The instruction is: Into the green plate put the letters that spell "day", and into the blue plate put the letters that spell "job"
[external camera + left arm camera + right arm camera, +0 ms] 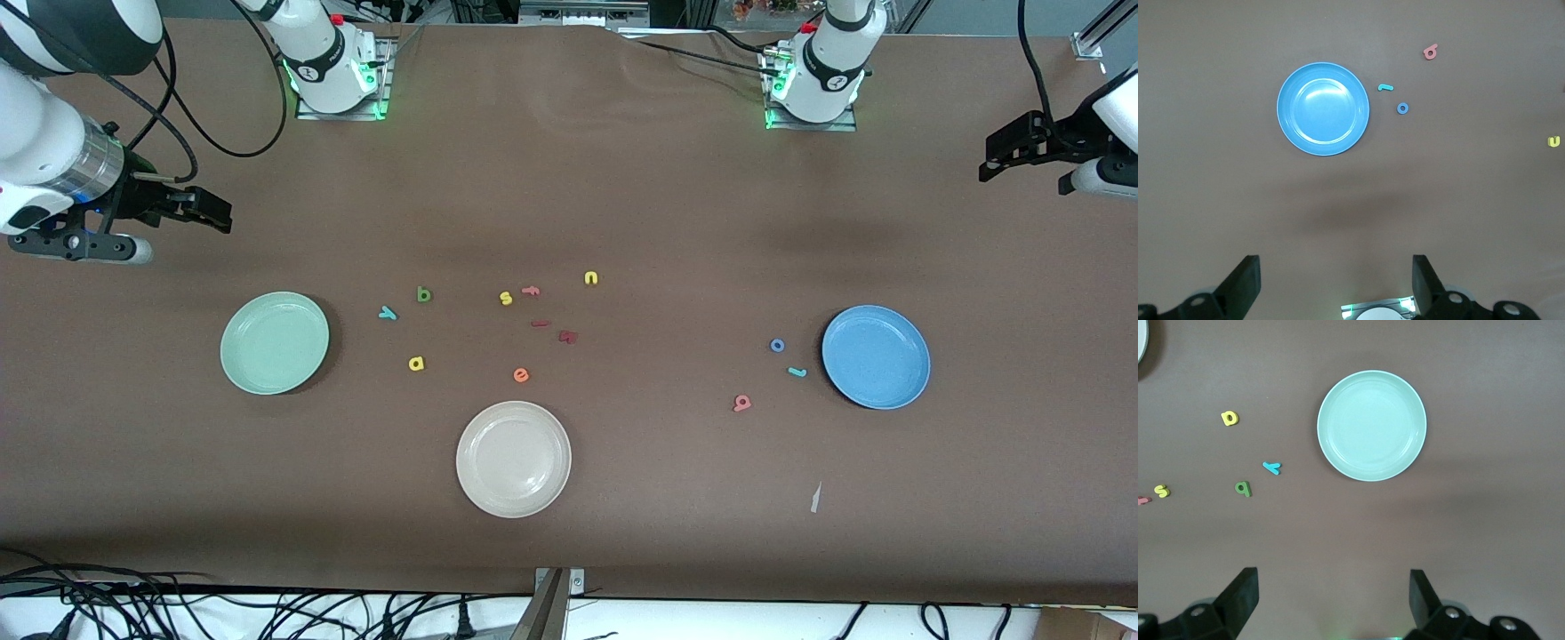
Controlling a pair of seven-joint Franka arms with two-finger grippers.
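The green plate [274, 342] [1371, 425] lies toward the right arm's end of the table. Beside it lie the yellow "a" [416, 363] [1229, 418], the dark green stem-and-bowl letter [424, 294] [1243, 488] and the teal "y" [387, 312] [1271, 467]. The blue plate [876, 356] [1323, 109] lies toward the left arm's end, with the blue "o" [777, 345] [1403, 108], the teal "j" [797, 372] [1385, 87] and the salmon letter [741, 403] [1430, 51] next to it. Both plates are empty. My right gripper [216, 216] [1333, 583] and left gripper [994, 158] [1336, 267] hang open and empty over bare table at their own ends.
A cream-white plate [513, 458] sits nearest the front camera. In the middle lie a yellow "s" [505, 298], a pink "f" [531, 290], a yellow "n" [591, 278], an orange "e" [521, 375] and two red pieces [568, 336]. A paper scrap [815, 498] lies near the front.
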